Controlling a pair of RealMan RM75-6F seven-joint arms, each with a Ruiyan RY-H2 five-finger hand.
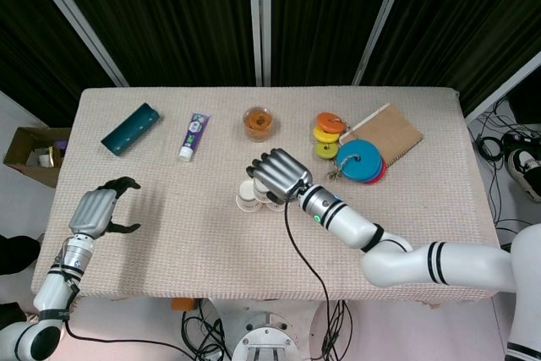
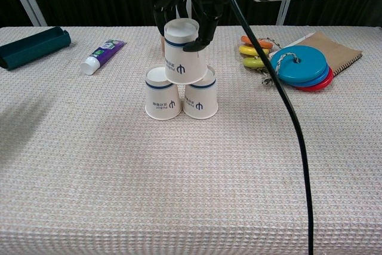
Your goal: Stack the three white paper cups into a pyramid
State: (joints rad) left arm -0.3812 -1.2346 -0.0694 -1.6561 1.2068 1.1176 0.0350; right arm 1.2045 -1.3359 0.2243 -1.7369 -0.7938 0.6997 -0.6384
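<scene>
Two white paper cups stand upside down side by side at the table's middle. The third white cup sits upside down on top, over the seam between them, slightly tilted. My right hand reaches from above and grips this top cup near its upper end with fingers and thumb. From the head view the right hand hides most of the stack; only parts of the cups show. My left hand hovers at the table's left front edge, fingers curved apart, holding nothing.
Along the far side lie a teal case, a toothpaste tube, an orange jar, coloured discs, a blue disc and a brown notebook. A cardboard box sits off the table's left.
</scene>
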